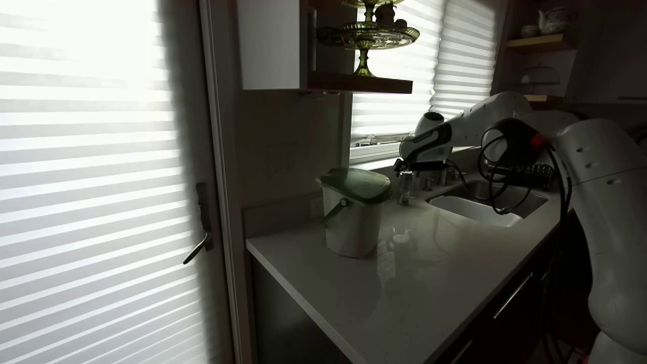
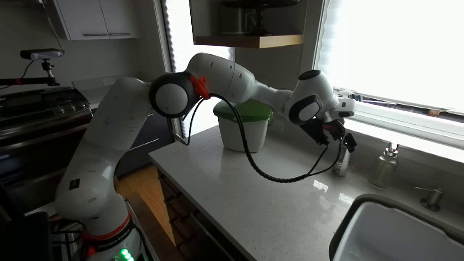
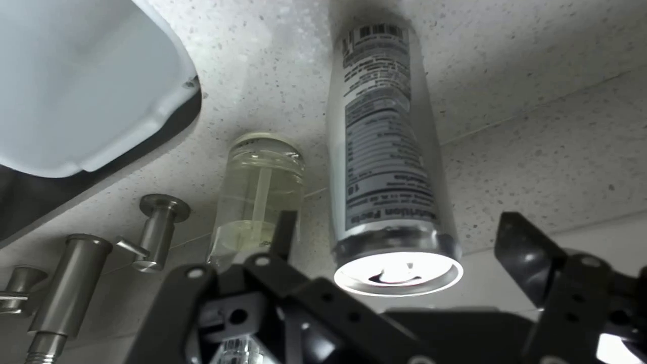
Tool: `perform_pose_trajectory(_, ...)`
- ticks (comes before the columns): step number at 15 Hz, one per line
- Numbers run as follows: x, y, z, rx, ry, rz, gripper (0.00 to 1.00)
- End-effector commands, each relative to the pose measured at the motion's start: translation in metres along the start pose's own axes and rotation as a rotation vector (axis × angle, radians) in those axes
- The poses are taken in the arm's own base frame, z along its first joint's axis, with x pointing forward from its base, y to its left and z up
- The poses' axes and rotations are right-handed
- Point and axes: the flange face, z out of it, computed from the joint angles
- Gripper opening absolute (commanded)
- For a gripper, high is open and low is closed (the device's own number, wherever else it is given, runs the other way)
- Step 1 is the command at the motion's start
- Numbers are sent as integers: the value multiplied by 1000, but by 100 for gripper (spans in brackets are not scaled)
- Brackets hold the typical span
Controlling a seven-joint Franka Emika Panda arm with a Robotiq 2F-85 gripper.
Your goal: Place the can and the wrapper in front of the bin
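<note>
The gripper is held at the top of the can, its fingers spread wide; in the wrist view the can's lid is framed between them, with a strip of background shown on each side, so the can is touched by neither. How low the fingers are set against the can's rim cannot be told, its upper end being partly covered by the gripper in an exterior view. The can is stood upright on the counter, its printed nutrition panel turned to the wrist camera. Just beside the can, a clear pump bottle is placed; farther from the can on the same side are seen the sink, in which a white tub is set, and a small metal dispenser. Above the can, light is let in by a bright window. Well apart from the can, on its side away from the sink, the green-topped bin is shown in both exterior views, upright, its lid closed over it.
</note>
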Motion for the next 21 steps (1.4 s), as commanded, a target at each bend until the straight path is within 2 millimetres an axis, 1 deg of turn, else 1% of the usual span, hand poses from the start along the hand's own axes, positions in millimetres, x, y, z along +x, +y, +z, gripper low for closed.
perform_pose_trajectory(1, 8, -7, 10, -24, 29, 53, 100)
perform_pose_trajectory(2, 9, -8, 11, -26, 30, 65, 82)
perform_pose_trajectory(7, 13, -9, 9, -53, 34, 104, 42)
perform_pose_trajectory(8, 13, -7, 5, -64, 25, 110, 38)
perform_pose_trajectory(11, 9, 6, -13, -61, -16, 77, 38)
perform_pose_trajectory(14, -2, 18, -44, -10, -82, -39, 38)
perform_pose_trajectory(18, -11, 36, -88, 115, -99, -228, 38)
perform_pose_trajectory(21, -30, 56, -112, 206, -122, -351, 38)
